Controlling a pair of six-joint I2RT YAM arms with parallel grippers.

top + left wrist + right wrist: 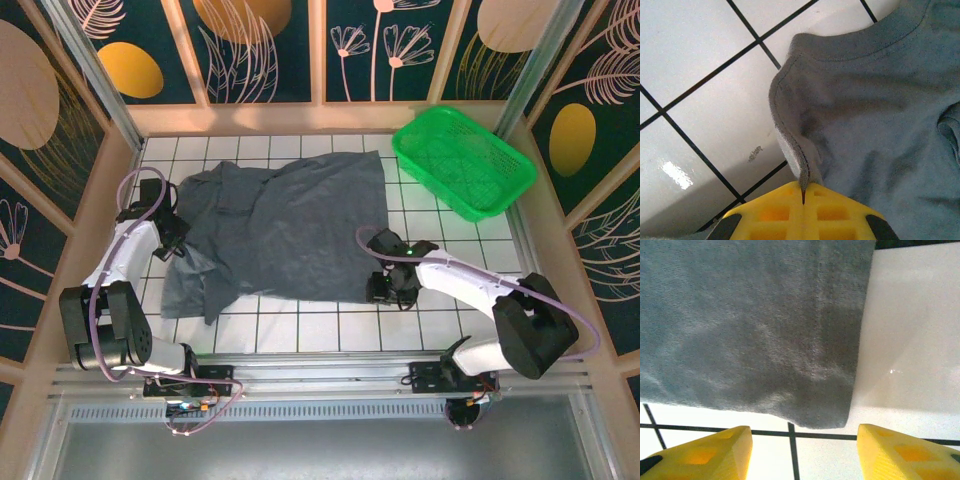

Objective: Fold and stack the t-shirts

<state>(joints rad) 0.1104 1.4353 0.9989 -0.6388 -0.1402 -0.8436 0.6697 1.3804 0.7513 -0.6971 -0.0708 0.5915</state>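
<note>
A dark slate blue-grey t-shirt (275, 235) lies spread over the white tiled table, collar end to the left. My left gripper (172, 238) is at the shirt's left edge. In the left wrist view its yellow fingers (790, 210) are shut on a pinch of the t-shirt's collar hem (790, 150), which rises into the jaws. My right gripper (383, 290) stands open at the shirt's near right corner. In the right wrist view that hem corner (830, 415) lies flat just ahead of the gap between the two yellow fingertips (715, 452), untouched.
A green plastic mesh basket (462, 160) sits tilted at the back right corner. Wooden walls (320, 115) ring the tiled floor. Bare tiles (330, 325) run along the near edge and to the right of the shirt.
</note>
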